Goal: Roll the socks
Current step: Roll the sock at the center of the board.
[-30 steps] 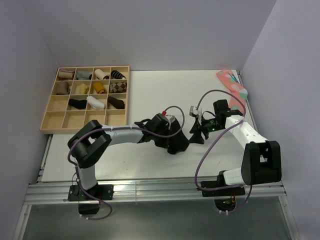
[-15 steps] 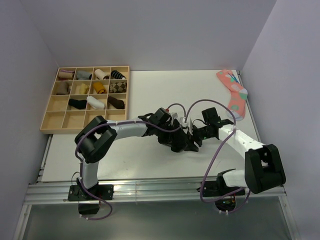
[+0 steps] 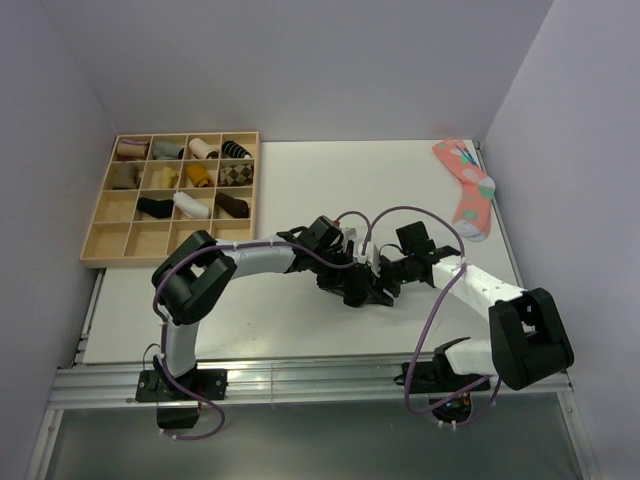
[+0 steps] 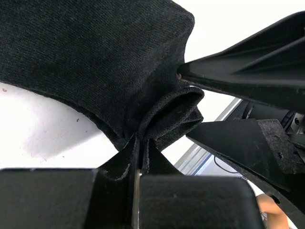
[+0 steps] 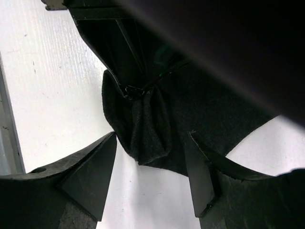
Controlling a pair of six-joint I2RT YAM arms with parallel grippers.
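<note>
A black sock (image 4: 90,62) lies bunched on the white table, mid-table in the top view (image 3: 347,287). My left gripper (image 4: 141,143) is shut on a gathered fold at the sock's edge, and its body hides much of the sock from above (image 3: 352,280). My right gripper (image 5: 152,139) faces it from the right, open, with one finger (image 5: 90,176) on each side of the pinched fold (image 5: 147,129). Those fingers do not touch the cloth. In the left wrist view the right fingers (image 4: 248,71) sit just beyond the fold.
A wooden compartment tray (image 3: 165,258) holding several rolled sock bundles stands at the back left. A pink spotted sock (image 3: 466,186) lies at the back right by the wall. The table's metal front rail (image 3: 300,385) runs close behind both arm bases.
My right gripper has moved left and down to the left gripper, and its open fingers now straddle the fold. The left gripper has turned a little and still pinches the sock.
</note>
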